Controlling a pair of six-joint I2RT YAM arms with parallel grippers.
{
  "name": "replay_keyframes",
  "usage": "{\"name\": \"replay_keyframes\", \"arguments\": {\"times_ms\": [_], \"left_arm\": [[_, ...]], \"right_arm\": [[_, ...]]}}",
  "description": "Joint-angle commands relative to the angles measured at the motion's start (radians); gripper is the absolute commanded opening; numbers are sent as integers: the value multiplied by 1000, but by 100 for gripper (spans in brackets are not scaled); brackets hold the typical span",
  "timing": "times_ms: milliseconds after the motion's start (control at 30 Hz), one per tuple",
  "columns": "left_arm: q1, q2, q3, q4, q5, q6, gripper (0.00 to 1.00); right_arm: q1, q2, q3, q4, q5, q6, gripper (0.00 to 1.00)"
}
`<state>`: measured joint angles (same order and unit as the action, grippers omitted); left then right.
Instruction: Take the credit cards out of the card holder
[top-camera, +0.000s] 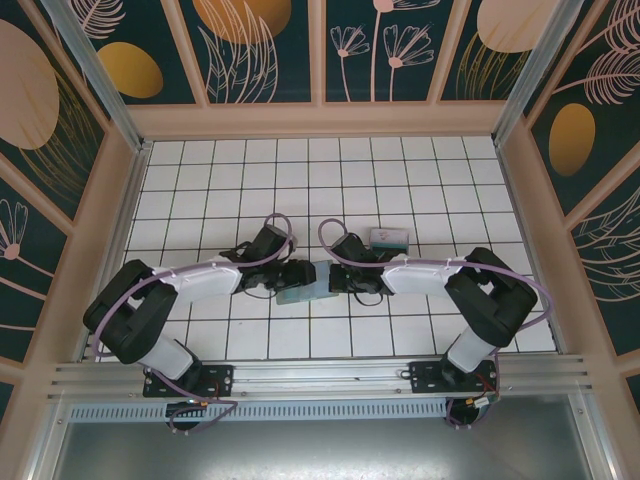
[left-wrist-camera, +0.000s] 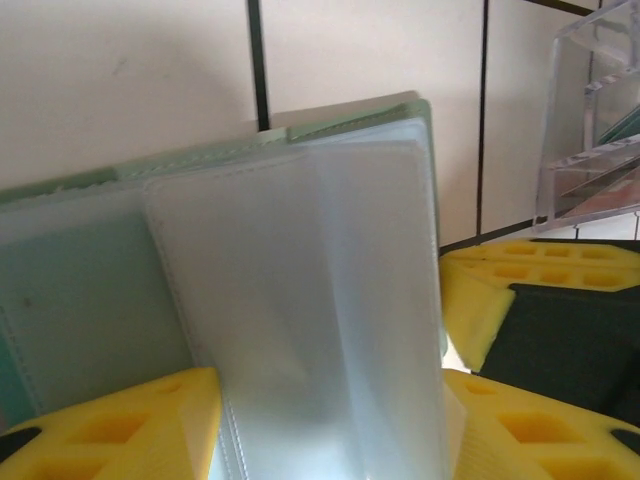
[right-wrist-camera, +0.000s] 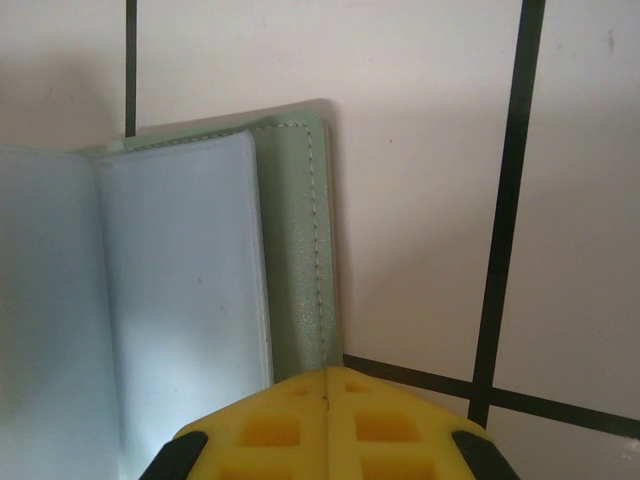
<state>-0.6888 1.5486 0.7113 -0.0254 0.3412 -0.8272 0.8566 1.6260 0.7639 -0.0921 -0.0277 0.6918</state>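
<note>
Card holder (right-wrist-camera: 295, 250) open on tiles (right-wrist-camera: 420, 150)

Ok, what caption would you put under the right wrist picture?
The shut right gripper sits at the edge of the open card holder, which lies on the white tiled table.

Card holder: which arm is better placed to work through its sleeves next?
Left, probably. The left gripper stands open around a clear sleeve of the card holder, while the right gripper is shut at the holder's green edge, seemingly pinning it.
</note>
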Motion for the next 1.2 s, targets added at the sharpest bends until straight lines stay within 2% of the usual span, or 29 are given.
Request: {"name": "replay_keyframes", "arguments": {"times_ms": [0, 433, 600, 767, 967, 1167], "left_arm": [[-11, 19, 39, 36, 32, 9, 57], [-17, -2, 93, 114, 105, -37, 53], [-7, -70, 101, 30, 14, -23, 53], [48, -148, 45, -81, -85, 1, 53], [61, -153, -26, -103, -85, 10, 54], [61, -126, -48, -75, -64, 2, 54]], "right_arm": [[-5, 18, -24, -13, 6, 25, 0], [-25, -3, -56, 13, -9, 48, 0], [-28, -9, -55, 7, -6, 46, 0], [-36, -54, -48, -32, 36, 37, 0], [-44, -90, -11, -99, 59, 6, 0], [-51, -84, -43, -72, 48, 5, 0]]}}
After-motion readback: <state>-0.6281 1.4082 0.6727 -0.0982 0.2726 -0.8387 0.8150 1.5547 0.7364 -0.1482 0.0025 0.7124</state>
